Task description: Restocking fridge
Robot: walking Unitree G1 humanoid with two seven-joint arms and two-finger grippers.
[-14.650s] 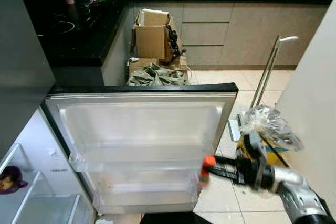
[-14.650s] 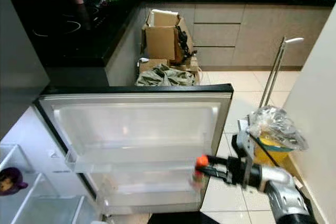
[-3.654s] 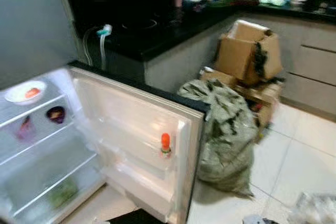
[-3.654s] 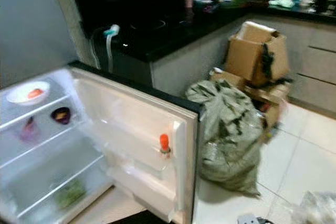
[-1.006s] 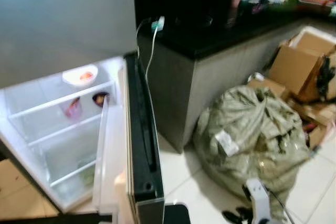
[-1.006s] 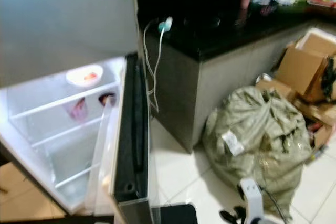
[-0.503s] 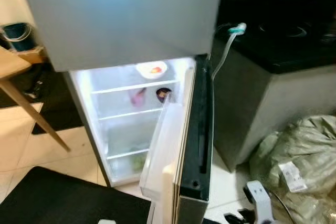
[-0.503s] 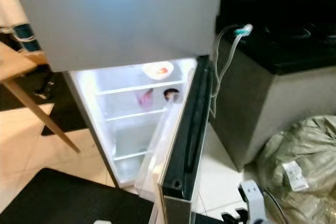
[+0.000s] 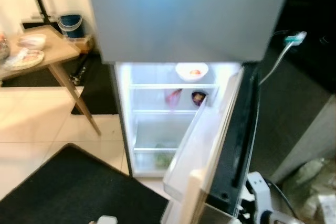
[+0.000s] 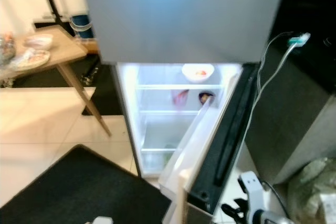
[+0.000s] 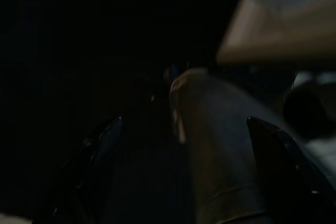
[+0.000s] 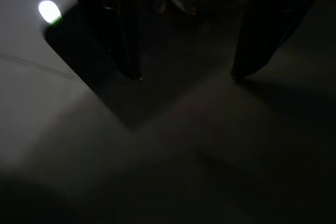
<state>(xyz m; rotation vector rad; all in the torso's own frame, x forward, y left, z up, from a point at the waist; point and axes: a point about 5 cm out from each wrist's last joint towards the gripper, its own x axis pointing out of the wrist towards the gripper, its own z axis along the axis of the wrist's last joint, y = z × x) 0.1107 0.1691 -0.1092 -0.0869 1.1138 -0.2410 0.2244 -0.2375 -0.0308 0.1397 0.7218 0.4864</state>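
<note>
— What's on the far left?

— A wooden table (image 9: 50, 51) with plates on it, a blue bucket (image 9: 70, 23) behind it, and a black mat (image 9: 79, 192) on the pale tiles nearer the camera.

— And the left gripper (image 11: 178, 171)?

— Its wrist view is very dark. Two black fingers (image 11: 97, 145) stand spread apart with a dark rounded shape between them.

— The fridge?

— The fridge (image 10: 184, 19) is in the middle, lower compartment lit and open. A white bowl (image 10: 198, 71) holding something red sits on the top shelf; below it are a pinkish item (image 10: 180, 97) and a small dark bowl (image 10: 205, 97), and something green (image 9: 164, 158) lies at the bottom. The door (image 9: 231, 140) swings out to the right, seen nearly edge-on.

— Further right?

— A cable with a teal plug (image 10: 299, 39) hangs over the dark counter (image 9: 310, 30). The right gripper (image 12: 184, 74) hangs low beside the door, its fingers apart and empty above the floor. A grey-green sack (image 10: 315, 192) lies at the corner.
</note>
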